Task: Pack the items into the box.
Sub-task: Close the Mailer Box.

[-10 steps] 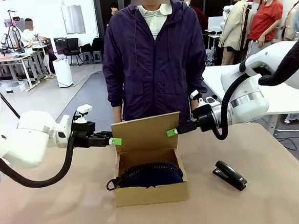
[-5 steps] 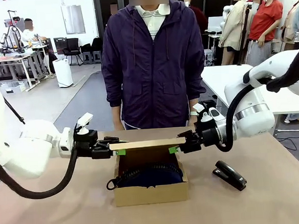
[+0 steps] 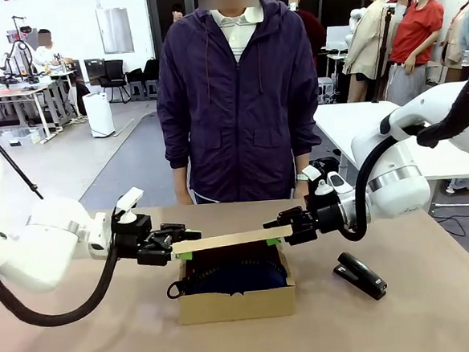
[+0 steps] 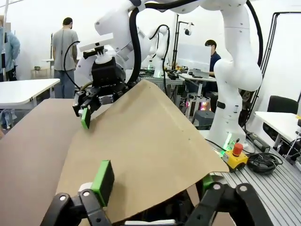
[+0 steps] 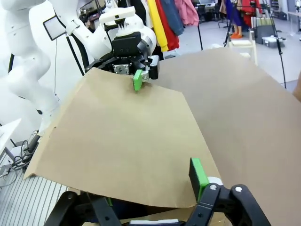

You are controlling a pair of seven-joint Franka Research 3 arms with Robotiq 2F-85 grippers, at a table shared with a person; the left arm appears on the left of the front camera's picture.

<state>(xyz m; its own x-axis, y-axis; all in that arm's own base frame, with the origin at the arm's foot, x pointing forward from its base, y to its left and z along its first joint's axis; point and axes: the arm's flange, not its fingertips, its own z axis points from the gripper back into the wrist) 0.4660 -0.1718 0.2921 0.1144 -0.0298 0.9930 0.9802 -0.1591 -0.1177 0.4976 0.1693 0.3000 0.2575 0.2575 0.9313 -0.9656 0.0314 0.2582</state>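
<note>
The tan cardboard box (image 3: 235, 305) stands mid-table with a navy-blue pouch (image 3: 237, 277) lying inside, its zipper pull hanging over the left front corner. The hinged flap (image 3: 231, 241) lies nearly flat over the box, tilted slightly up to the right. At the flap's left edge my left gripper (image 3: 184, 249) straddles it, jaws apart, one green pad (image 4: 103, 181) above the card. My right gripper (image 3: 278, 231) straddles the right edge the same way, with a pad (image 5: 197, 178) on top. Both stand open around the thin flap (image 4: 141, 141).
A black stapler (image 3: 360, 274) lies on the table right of the box. A person in a purple jacket (image 3: 237, 103) stands at the far edge behind the box, arms down. Bare tabletop (image 3: 84, 331) lies to the left and front.
Both grippers have brought the flap down from upright to almost flat over the box. Their jaws now stand wider apart on the flap's edges than before.
</note>
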